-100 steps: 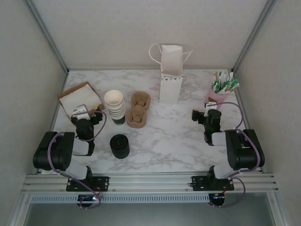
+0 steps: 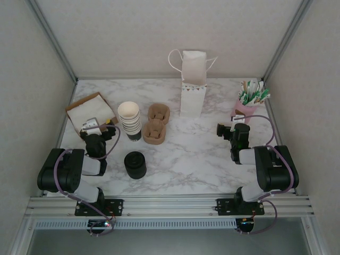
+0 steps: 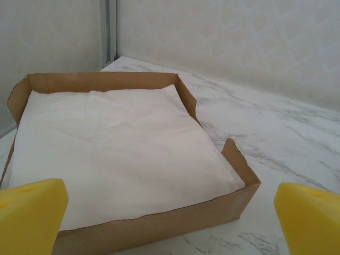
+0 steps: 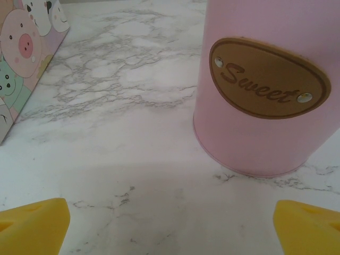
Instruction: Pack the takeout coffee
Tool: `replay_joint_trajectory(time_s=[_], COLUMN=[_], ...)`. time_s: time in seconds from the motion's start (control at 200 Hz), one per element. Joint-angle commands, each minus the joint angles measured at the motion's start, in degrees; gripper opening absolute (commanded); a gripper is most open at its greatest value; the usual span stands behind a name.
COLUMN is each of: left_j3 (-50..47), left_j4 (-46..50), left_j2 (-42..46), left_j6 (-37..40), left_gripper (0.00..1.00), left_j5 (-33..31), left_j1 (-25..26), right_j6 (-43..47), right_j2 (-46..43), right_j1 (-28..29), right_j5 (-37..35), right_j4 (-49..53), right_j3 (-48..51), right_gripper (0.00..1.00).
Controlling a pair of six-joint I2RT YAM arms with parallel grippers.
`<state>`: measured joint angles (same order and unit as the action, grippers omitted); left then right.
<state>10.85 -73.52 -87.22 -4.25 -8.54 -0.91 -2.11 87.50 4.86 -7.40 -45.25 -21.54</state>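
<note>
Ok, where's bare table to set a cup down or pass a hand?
Widest bare marble: the middle, bordered by the black lid stack, the paper bag and the pink tin. A narrower gap between bag and tin. Crowded back left: napkin box, cup stack and brown carriers sit close.

White marble-pattern tabletop (image 2: 196, 159), pale textured walls (image 2: 133, 37), aluminium corner posts (image 2: 51, 38), soft even light

The marble table (image 2: 196, 154) is carrying a cardboard napkin tray (image 2: 91, 109) just ahead of the left gripper (image 2: 97, 126), with cream cups (image 2: 129, 119), two pulp carriers (image 2: 155, 125) and a squat black stack (image 2: 135, 164) (ribbed) to its right. A white bag (image 2: 193, 90) and a pink tin (image 2: 243, 112) are standing ahead of the right gripper (image 2: 227, 129).
</note>
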Motion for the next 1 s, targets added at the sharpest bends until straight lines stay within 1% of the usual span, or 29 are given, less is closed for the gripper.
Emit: replay_joint_trajectory(time_s=[0.0, 0.385, 0.486, 0.526, 0.606, 0.671, 0.776, 0.851, 0.871, 0.991], left_j3=[1.3, 1.3, 2.7, 3.0, 2.9, 2.6, 3.4, 3.9, 4.1, 5.2], left_j4=[-2.0, -2.2, 1.7, 3.0, 5.6, 7.4, 12.4, 15.5, 16.3, 21.3], left_j2=[-0.8, -0.8, 0.7, 1.7, 4.9, 7.5, 12.1, 16.1, 17.2, 24.2], left_j6=[0.6, 0.6, 1.9, 1.9, 1.8, 1.9, 1.7, 1.7, 1.8, 1.3], left_gripper=[0.99, 0.99, 0.99, 0.99, 0.99, 0.99, 0.99, 0.99, 0.99, 0.99], left_j5=[0.3, 0.5, 3.7, 3.5, 2.1, 1.6, 1.0, 0.6, 0.5, -0.6], left_j1=[-0.5, -0.5, -0.5, -0.5, -0.5, -0.2, 0.5, 1.3, 1.6, 2.9], right_j6=[0.7, 0.7, 0.7, 1.0, 1.8, 1.5, 0.8, 0.0, -0.2, -2.3], right_j2=[0.7, 0.7, 0.7, 0.5, -2.2, -4.8, -9.7, -14.4, -15.7, -23.0], right_j1=[-0.4, -0.4, -0.4, -0.4, -0.4, -0.3, -0.2, -0.2, -0.1, 0.2], right_j5=[0.2, 0.2, 0.2, 0.5, 2.4, 1.7, 0.6, -0.8, -0.8, -0.2], right_j4=[-2.0, -2.0, -2.1, -2.3, 2.1, 5.8, 8.7, 14.9, 16.7, 27.0], right_j3=[-1.1, -1.2, -1.1, -1.0, -2.2, -2.7, -2.3, -2.7, -4.6, -8.2], right_gripper=[0.99, 0.99, 0.99, 0.99, 0.99, 0.99, 0.99, 0.99, 0.99, 0.99])
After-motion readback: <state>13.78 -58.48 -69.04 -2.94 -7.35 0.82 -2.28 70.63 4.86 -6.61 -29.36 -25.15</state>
